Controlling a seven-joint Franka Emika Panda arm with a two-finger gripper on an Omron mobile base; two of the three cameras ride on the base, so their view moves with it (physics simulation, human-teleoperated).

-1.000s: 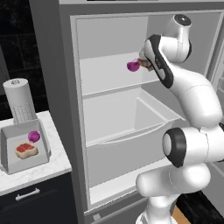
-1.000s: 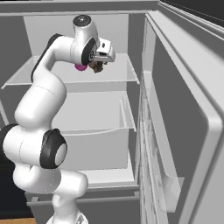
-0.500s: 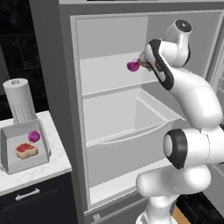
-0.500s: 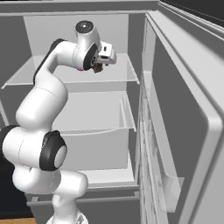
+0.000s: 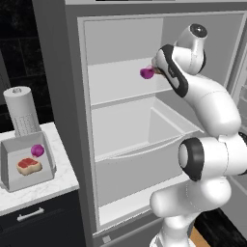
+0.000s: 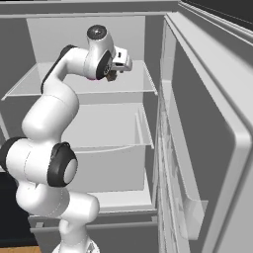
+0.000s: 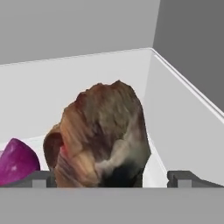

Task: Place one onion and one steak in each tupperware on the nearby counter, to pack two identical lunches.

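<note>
Up on the top fridge shelf (image 5: 120, 84) lies a brown steak (image 7: 103, 138), and it sits right between the two finger tips of the gripper (image 7: 111, 177). The tips stand wide apart, one on each side of the meat, and they do not squeeze it. Just beside the steak lies a purple onion (image 5: 146, 73); in the hand view it peeks in at the lower left edge. The white arm (image 5: 205, 101) reaches up from the floor and bends its hand into the fridge at that shelf.

Below the shelf is a big white drawer (image 5: 140, 140). The fridge door (image 6: 207, 128) stands open on the right.

Off to the left is the counter (image 5: 46, 185), white with faint grey lines, over a dark cabinet with a silver handle (image 5: 30, 214). One grey tupperware (image 5: 12, 154) stands on it, and it holds a red steak (image 5: 29, 165) and a second purple onion (image 5: 37, 150). A paper-towel roll (image 5: 22, 111) stands just behind it.
</note>
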